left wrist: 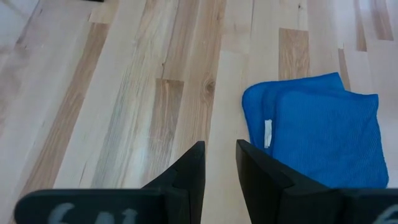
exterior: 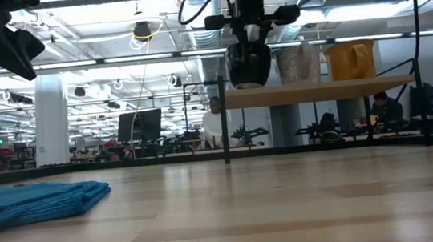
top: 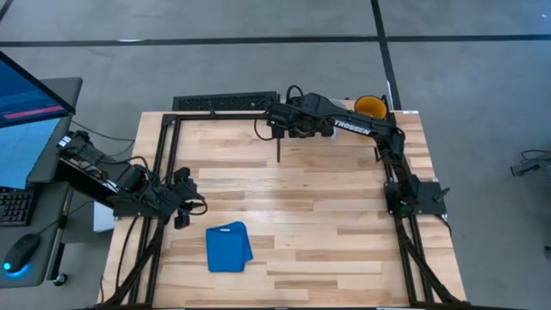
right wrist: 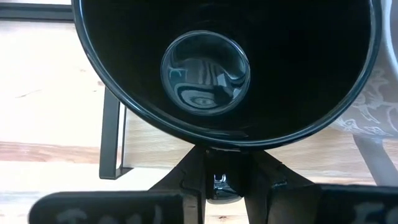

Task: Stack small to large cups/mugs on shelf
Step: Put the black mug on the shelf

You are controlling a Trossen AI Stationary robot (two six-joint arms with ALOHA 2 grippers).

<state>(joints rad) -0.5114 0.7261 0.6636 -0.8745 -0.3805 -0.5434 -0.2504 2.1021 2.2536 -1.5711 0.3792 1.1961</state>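
Note:
My right gripper (exterior: 246, 37) is shut on the black mug (exterior: 249, 65) and holds it at the left end of the shelf (exterior: 318, 91), with its base just above the board. On the board stand the pale grey-white mug (exterior: 297, 64) and, to its right, the yellow mug (exterior: 349, 60). In the high view the right arm covers the black mug and part of the pale mug, and the yellow mug (top: 370, 106) shows, at the table's far right. My left gripper (top: 185, 207) hovers over the table's left side, open by a narrow gap, beside the blue cloth (left wrist: 317, 134). My right gripper comes at the black mug from above, pointing down. Its two fingers (right wrist: 193, 177) pinch a dark glossy piece just outside the rim (right wrist: 217, 149), which looks like the handle (right wrist: 217, 185). The mug hangs upright below the fingers, mouth up, and seems clear of the board.
The folded blue cloth (top: 228, 247) lies on the tabletop near the left front. The shelf's black frame leg (exterior: 224, 120) stands just below and left of the black mug. The middle of the table (top: 301, 207) is bare wood. People sit in the room behind.

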